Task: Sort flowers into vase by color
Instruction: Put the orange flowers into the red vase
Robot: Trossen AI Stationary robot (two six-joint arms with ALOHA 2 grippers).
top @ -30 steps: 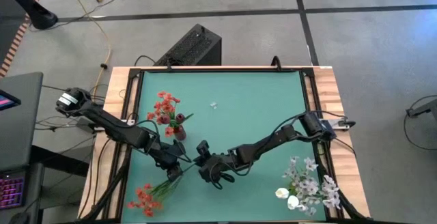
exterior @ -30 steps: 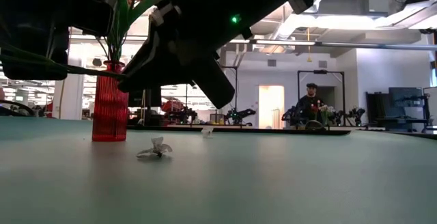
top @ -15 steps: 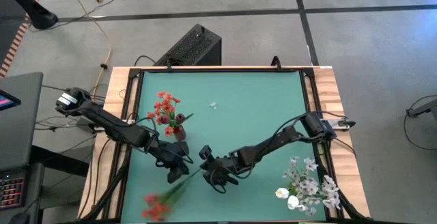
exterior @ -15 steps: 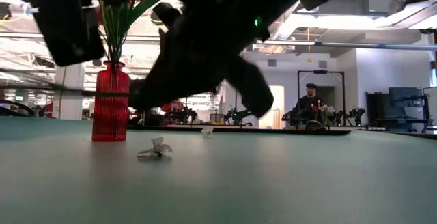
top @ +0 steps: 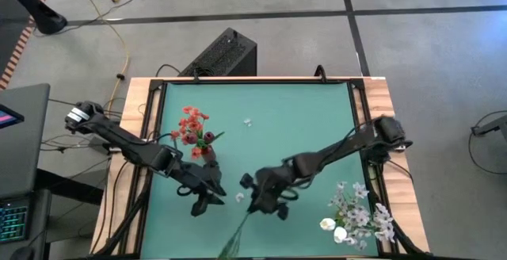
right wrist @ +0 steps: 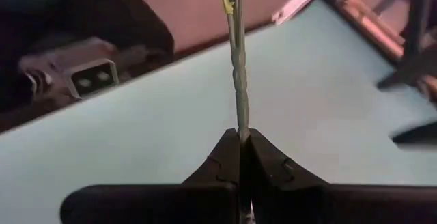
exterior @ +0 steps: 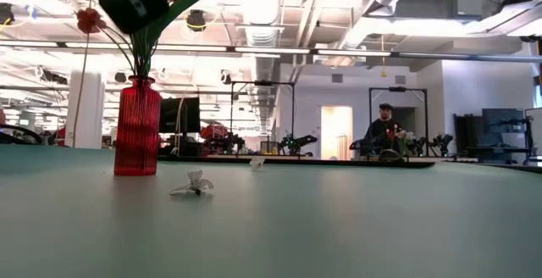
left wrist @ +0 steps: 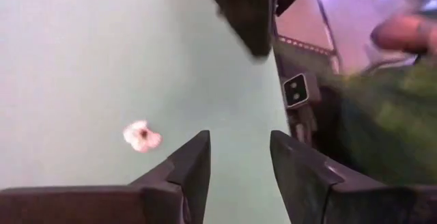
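My right gripper (top: pixel 255 206) is over the table's near middle, shut on a thin green flower stem (top: pixel 238 235). The stem slants from it toward the near edge, and its blossom end is out of view. My left gripper (top: pixel 207 200) is open just left of it, near side of the red vase (top: pixel 207 154), touching nothing. The vase stands upright with orange-red flowers (top: pixel 191 125) in it. A bunch of white flowers (top: pixel 358 215) lies at the table's near right corner. In the low view the red vase (exterior: pixel 137 126) shows at left. My right gripper pinches the green stem (right wrist: pixel 239 118) between its two fingertips. The stem runs straight on past the tips, along the fingers. Its end in the fingers is hidden by them. In the high view it slants toward the near edge, and the low view shows none of it on the table.
A loose white blossom (top: pixel 247 122) lies on the green mat far of the vase, and the blossom (exterior: pixel 193 185) also shows in the low view. A black box (top: pixel 226 52) stands on the floor beyond the far edge. A person (exterior: pixel 383 130) is far off in the room.
Both arms have risen out of the low view's middle. The right gripper moved a little toward the right edge, carrying the stem. The orange-red flower swung from being held near-left over the mat to pointing over the near edge, its head now out of view.
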